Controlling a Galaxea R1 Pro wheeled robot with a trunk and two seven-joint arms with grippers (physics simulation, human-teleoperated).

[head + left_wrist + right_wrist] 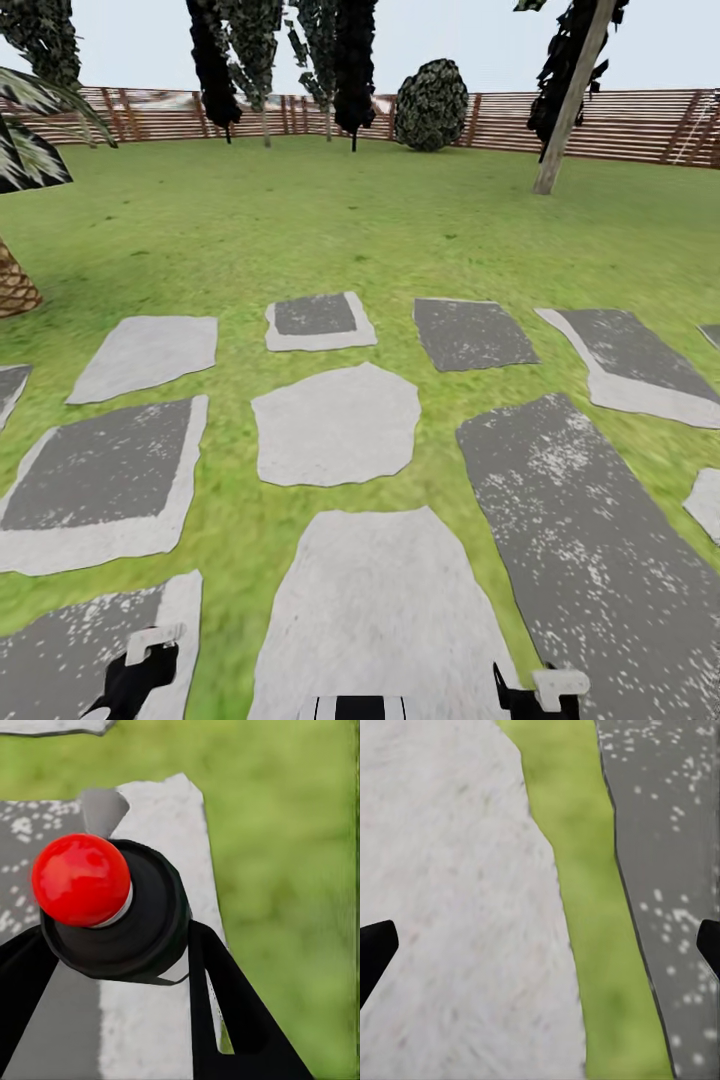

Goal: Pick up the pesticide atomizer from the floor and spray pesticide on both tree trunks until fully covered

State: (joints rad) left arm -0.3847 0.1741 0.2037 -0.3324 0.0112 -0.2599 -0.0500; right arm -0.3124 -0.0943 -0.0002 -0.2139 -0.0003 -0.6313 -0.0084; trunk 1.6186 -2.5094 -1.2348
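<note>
The left gripper [112, 967] is clamped on the pesticide atomizer [112, 915]: in the left wrist view its two black fingers [240, 1020] flank the dark body, with the red nozzle tip [81, 879] pointing up toward the camera, away from the grey stepping stone [157, 832]. The right gripper [540, 945] is spread wide with nothing between its fingertips.

In the head view, the bare-trunked tree [570, 105] stands well beyond the stepping stones [335, 425], near the fence [620, 125], to the right of the round shrub [431, 104]. The step in hand appears to be the approach to that trunk. The robot should drive across the lawn [300, 230] toward it while holding the clamp firm. The nozzle should be turned to face the bark before spraying begins.
</note>
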